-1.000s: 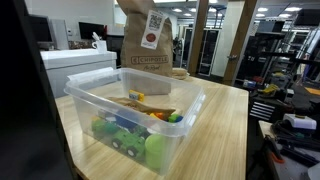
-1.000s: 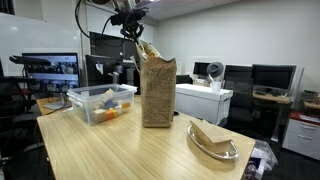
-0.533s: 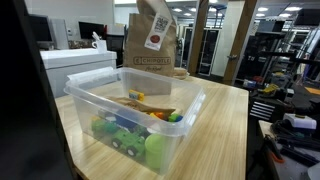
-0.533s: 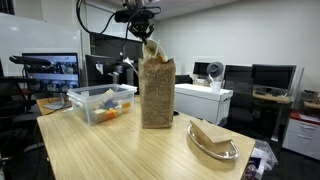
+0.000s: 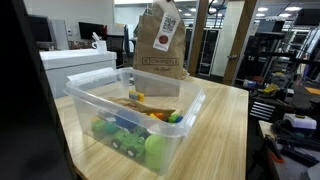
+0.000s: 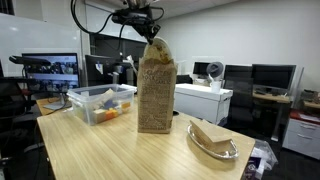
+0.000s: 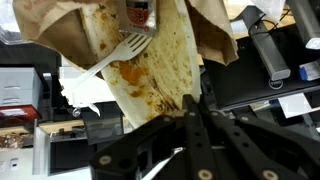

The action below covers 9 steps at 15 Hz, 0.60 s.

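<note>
Just a wood table (image 6: 100, 155) in an office; the gripper (image 6: 152, 38) pinches a stained plate in the top of the tilted paper bag (image 6: 155, 95), at the toy bin's (image 6: 88, 108) 3 o'clock. Only the wrist view shows the fork (image 7: 115, 55) inside.

Tall, tilted brown paper bag (image 6: 157, 95), crumpled top, near clear bin (image 6: 100, 103)

I count 1 paper bag (image 6: 154, 88), and on it 1 round red sticker (image 5: 162, 40) and 1 white label (image 5: 168, 16). The wrist view shows me 1 white plastic fork (image 7: 112, 56). There is 1 wooden surface (image 6: 110, 155), 1 clear plastic bin (image 5: 135, 100) and 1 shiny dish (image 6: 215, 148). The toys (image 5: 125, 135) in the bin are too jumbled to count, but at least 2 are green.
</note>
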Available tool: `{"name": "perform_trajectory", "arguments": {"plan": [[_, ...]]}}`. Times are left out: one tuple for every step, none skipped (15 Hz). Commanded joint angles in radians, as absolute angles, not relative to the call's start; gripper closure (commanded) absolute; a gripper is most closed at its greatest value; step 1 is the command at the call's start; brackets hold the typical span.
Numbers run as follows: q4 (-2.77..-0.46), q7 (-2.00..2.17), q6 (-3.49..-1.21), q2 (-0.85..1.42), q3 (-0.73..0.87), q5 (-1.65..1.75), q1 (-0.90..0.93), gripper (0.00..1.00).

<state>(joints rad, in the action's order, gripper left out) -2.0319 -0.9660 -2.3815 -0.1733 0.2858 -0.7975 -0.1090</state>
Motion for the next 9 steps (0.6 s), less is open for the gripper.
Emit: {"name": "perform_trajectory", "arguments": {"plan": [[-2.174,-1.034,-2.531,-0.245,0.26,-0.923,-0.097,0.98],[-2.206,-1.062,-2.559,-0.255,0.256,-0.944,-0.091,0.98],[-2.237,-1.085,-2.584,-0.265,0.252,-0.962,-0.086,0.98],[-2.264,-1.1,-2.597,-0.275,0.248,-0.97,-0.084,0.95],[-2.284,-1.103,-2.603,-0.282,0.246,-0.969,-0.083,0.71],[-2.302,-1.111,-2.613,-0.293,0.244,-0.975,-0.08,0.7],[-2.322,-1.109,-2.619,-0.307,0.242,-0.973,-0.081,0.65],[-2.342,-1.105,-2.628,-0.323,0.242,-0.972,-0.079,0.58],[-2.357,-1.101,-2.634,-0.338,0.239,-0.966,-0.08,0.52]]}}
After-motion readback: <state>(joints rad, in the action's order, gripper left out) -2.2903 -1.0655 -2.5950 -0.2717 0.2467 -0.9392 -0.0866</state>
